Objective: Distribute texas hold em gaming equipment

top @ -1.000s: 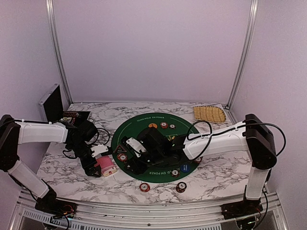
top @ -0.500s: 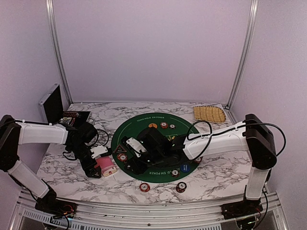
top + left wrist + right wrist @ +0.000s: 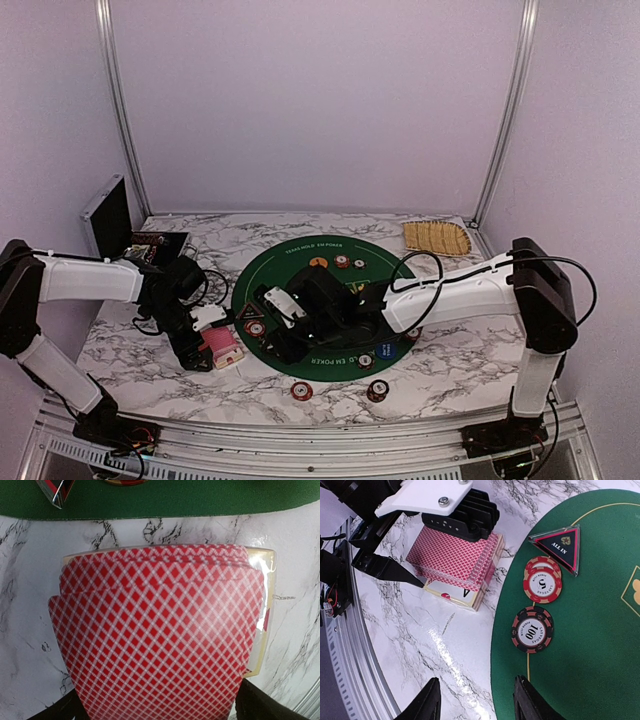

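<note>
where the red-backed playing cards [image 3: 160,630] lie: on the marble table [image 3: 445,645], just off the left rim of the green mat [image 3: 600,670], as a loosely fanned pile on top of a clear case [image 3: 266,630]; the right wrist view shows an ace face up under the pile.
left gripper [image 3: 159,706]: straight above the pile, jaws spread wide with one dark finger at each side of the cards; released, not clenched on them.
right gripper [image 3: 477,700]: low over the mat's left rim, fingers partly apart, only marble and green mat between them; it grasps nothing.
all in button [image 3: 559,547]: dark triangle with a red border, flat on the mat just inside the rim, near the cards.
red and white chips [image 3: 542,580]: marked 5, two overlapping, just beside the triangle.
dark chip [image 3: 532,629]: marked 100, on the mat just beside the red and white ones.
orange round button [image 3: 318,262]: far side of the mat, with two far chips [image 3: 342,261] next to it.
blue round button [image 3: 383,349]: near side of the mat, one chip just beside it.
off-mat chips [image 3: 302,390]: two on the marble in front of the mat, apart from each other.
woven straw tray [image 3: 437,237]: back right corner of the table.
</note>
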`<state>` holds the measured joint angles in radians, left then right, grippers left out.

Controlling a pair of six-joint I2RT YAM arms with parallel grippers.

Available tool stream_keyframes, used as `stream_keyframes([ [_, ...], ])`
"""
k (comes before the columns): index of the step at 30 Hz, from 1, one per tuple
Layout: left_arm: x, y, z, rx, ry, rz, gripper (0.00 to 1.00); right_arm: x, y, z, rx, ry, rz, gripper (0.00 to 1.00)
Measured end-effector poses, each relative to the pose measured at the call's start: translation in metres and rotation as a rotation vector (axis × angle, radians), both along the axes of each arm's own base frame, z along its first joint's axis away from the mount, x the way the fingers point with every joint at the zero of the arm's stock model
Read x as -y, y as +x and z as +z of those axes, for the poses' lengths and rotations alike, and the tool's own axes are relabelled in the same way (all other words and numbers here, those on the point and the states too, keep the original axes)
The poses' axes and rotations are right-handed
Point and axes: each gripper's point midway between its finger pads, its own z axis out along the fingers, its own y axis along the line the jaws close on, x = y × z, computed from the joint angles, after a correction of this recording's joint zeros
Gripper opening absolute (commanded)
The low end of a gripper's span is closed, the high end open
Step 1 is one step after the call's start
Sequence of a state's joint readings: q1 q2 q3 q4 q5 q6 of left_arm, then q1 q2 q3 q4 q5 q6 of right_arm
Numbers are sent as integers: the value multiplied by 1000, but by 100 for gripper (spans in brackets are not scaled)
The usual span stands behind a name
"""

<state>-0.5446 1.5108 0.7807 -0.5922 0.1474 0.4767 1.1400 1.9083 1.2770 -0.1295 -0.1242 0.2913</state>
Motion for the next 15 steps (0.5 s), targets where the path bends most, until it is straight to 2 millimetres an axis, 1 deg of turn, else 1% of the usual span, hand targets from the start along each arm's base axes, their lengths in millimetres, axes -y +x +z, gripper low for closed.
stream_keyframes([
  [6, 1, 1, -1, 12, 6, -8, 87, 0, 0, 4, 5, 7, -2, 47],
  [15, 2, 3, -2, 24, 8, -21, 82, 0, 0, 5, 5, 7, -2, 45],
])
